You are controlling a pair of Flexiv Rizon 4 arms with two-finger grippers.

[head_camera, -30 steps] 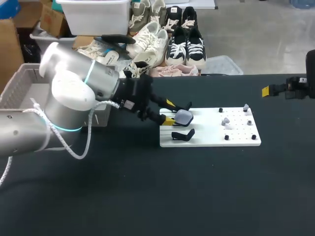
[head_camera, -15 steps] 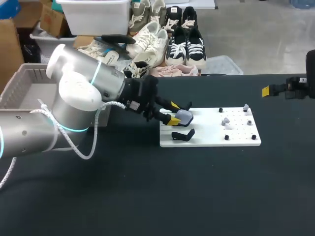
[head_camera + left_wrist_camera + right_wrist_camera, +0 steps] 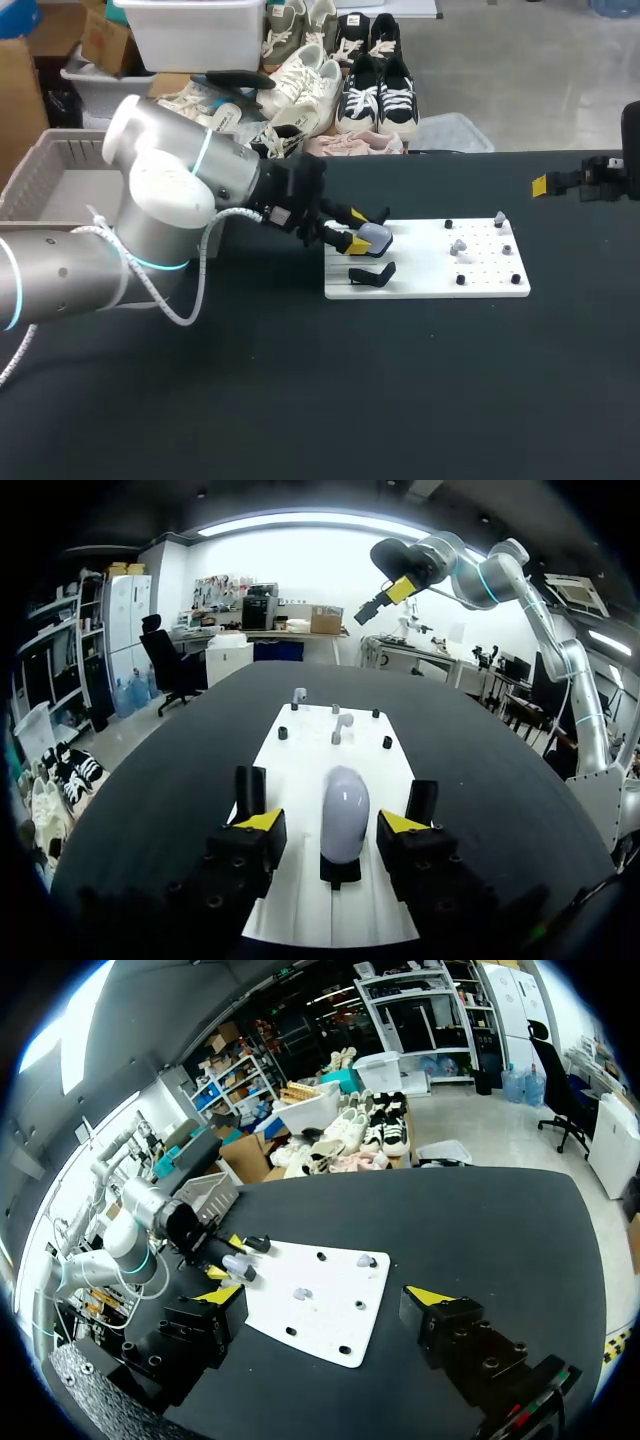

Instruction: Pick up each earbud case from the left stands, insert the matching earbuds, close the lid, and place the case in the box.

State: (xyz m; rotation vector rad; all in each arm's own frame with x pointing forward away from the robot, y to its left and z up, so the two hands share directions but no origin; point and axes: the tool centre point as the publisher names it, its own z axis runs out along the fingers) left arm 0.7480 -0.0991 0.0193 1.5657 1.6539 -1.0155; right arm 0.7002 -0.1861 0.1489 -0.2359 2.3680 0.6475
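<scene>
1. The left arm has pushed in toward the white board (image 3: 480, 285). The left gripper (image 3: 330, 822) now sits further along the earbud case (image 3: 344, 810) than a second ago. The right arm hasn't budged.
2. The jaws are spread, one yellow tip on each side of the case, with a sliver of board showing on both sides. No pinch.
3. The case is lid-down and closed on its black stand (image 3: 340, 870) at the board's left end. A second black stand (image 3: 372, 273) stands bare just in front of it.
4. The grey box (image 3: 30, 175) sits at the table's left edge, and the left arm covers part of its inside.
5. Two small grey earbuds (image 3: 458, 245) sit among black pegs (image 3: 460, 280) on the board's right half, too small to make out.
6. The right gripper (image 3: 328, 1295) hangs well apart over the table's right side, fingers wide with nothing between them.
</scene>
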